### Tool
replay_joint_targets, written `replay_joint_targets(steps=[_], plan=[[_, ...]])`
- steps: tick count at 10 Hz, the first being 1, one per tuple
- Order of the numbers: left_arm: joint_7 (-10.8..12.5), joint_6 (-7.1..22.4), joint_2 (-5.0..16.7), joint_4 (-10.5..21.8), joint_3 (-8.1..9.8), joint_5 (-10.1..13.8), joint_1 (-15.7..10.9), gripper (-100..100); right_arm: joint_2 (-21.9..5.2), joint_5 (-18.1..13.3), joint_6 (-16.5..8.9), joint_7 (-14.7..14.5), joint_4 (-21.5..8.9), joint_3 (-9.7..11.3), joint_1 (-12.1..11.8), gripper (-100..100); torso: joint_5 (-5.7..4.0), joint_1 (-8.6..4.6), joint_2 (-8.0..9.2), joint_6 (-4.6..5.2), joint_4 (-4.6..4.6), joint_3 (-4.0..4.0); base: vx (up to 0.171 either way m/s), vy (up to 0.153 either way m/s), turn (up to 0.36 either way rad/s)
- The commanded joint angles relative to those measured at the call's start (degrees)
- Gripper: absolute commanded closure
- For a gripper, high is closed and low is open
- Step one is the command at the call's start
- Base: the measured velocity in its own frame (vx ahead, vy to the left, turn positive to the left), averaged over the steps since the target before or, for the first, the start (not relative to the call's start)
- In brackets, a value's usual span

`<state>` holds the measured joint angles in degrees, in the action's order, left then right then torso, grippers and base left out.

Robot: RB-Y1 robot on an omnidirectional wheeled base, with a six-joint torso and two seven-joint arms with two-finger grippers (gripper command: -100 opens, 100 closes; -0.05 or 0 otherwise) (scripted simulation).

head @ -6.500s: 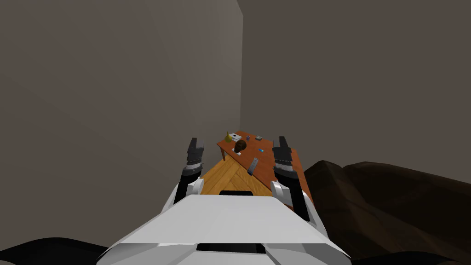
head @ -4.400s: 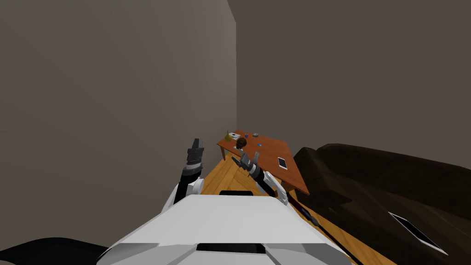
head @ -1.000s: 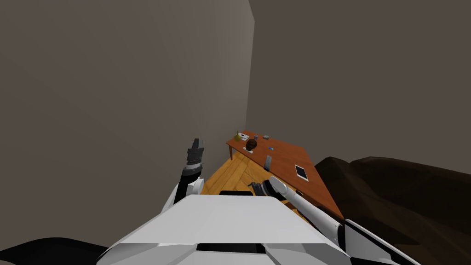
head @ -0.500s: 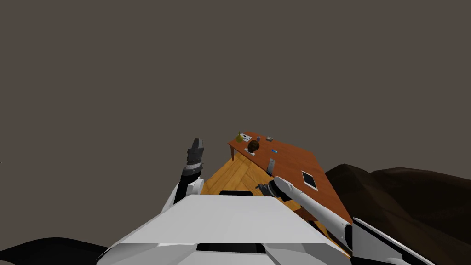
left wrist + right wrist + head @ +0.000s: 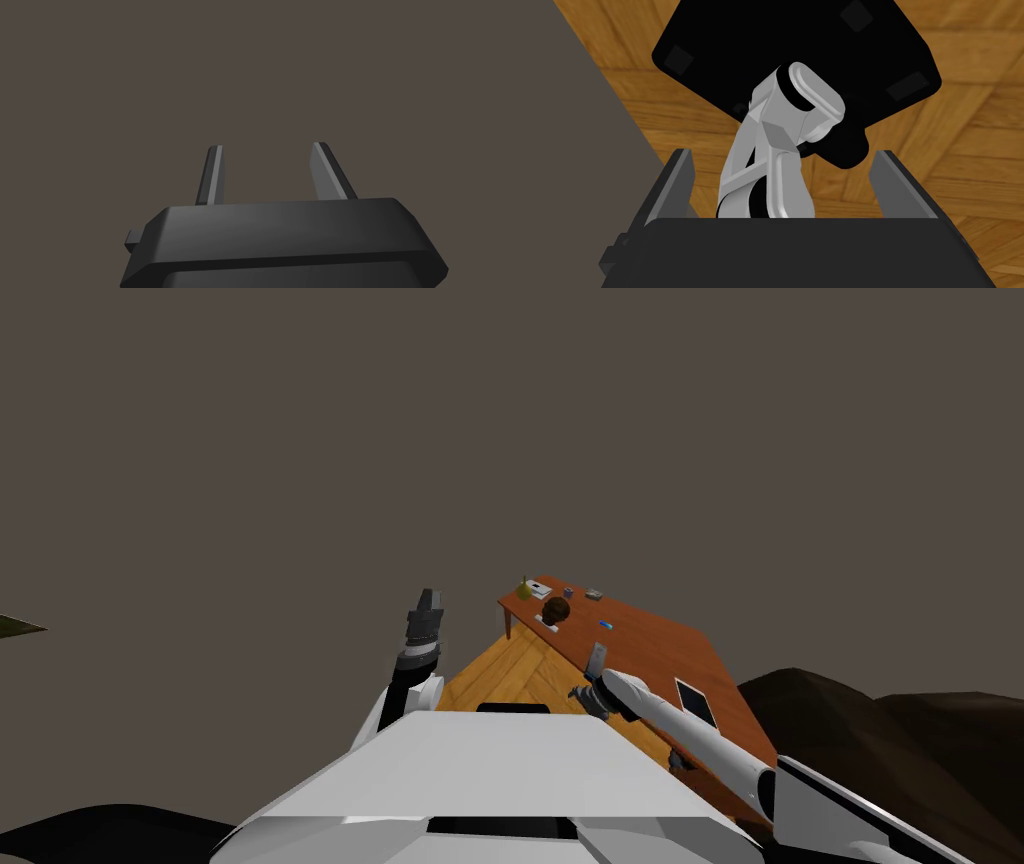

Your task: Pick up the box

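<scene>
Since half a second ago my view has swung a little. The sofa (image 5: 900, 738) and the near end of the desk (image 5: 650, 648) have slid toward 4 o'clock, and an olive sliver (image 5: 20, 626) has come in at the 9 o'clock edge. The right forearm (image 5: 690, 743) has slid with them; the left arm has kept its place. The wall corner seen a second ago is gone.

A plain grey-brown wall (image 5: 500, 438) spreads from 9 to 3 o'clock. The dark brown sofa sits at 4 o'clock, beside the desk's right side. The red-brown desk runs away at 4 o'clock, with wood floor (image 5: 510, 673) between it and the wall. The right forearm crosses the desk's near corner.

A dark tablet (image 5: 695, 703) with a white rim lies near that forearm. A grey remote (image 5: 597, 658) lies at the desk's left edge, just past the right wrist. Farther on sits a brown round thing (image 5: 556, 609).

The box (image 5: 540, 587), small and white, is at the desk's far end, well apart from both pincers. A yellow bottle (image 5: 523, 588) stands just beside it at 9 o'clock. The remote and the round thing lie between it and the right arm.

The right pincer (image 5: 783, 152) points down at the floor, fingers spread wide and holding nothing. The left pincer (image 5: 268, 146), raised at 11 o'clock, faces the wall with its fingers parted and holds nothing.
</scene>
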<state>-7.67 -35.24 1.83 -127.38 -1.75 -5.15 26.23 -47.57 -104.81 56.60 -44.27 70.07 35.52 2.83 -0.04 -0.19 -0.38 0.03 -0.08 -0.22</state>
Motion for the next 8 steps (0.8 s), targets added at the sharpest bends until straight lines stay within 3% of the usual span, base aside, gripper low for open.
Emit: replay_joint_targets(steps=[1,2,4,6,8], plan=[[0.0,0.0,0.0,0.0,0.0,0.0,0.0,0,-1.23,-2.86,-0.15,-1.86,-1.36,-0.65,0.25,-100,0.0,0.0,0.0,0.0,0.0,0.0,0.079,-0.055,0.126],[0.0,0.0,0.0,0.0,0.0,0.0,0.0,0,-1.23,-3.3,-0.15,-1.86,-1.36,-0.65,0.25,-100,0.01,-0.01,-0.01,-0.03,0.01,0.0,0.071,-0.056,0.085],[0.0,0.0,0.0,0.0,0.0,0.0,-0.01,0,-3.42,-7.61,-0.21,-3.56,-2.38,-1.69,1.28,-100,0.0,-0.04,0.01,-0.02,0.01,0.01,0.111,-0.084,0.189],[0.0,0.0,0.0,0.0,0.0,0.0,0.01,0,-4.45,-10.01,-0.29,-4.39,-2.67,-2.12,1.82,-100,-0.03,-0.12,-0.15,0.0,-0.03,-0.09,0.1,-0.091,0.091],[0.0,0.0,0.01,0.0,0.01,0.0,0.0,0,-6.13,-12.9,-0.46,-5.91,-2.84,-2.58,2.7,-100,-0.05,-0.28,-0.1,-0.03,-0.01,-0.05,0.105,-0.181,0.171]])
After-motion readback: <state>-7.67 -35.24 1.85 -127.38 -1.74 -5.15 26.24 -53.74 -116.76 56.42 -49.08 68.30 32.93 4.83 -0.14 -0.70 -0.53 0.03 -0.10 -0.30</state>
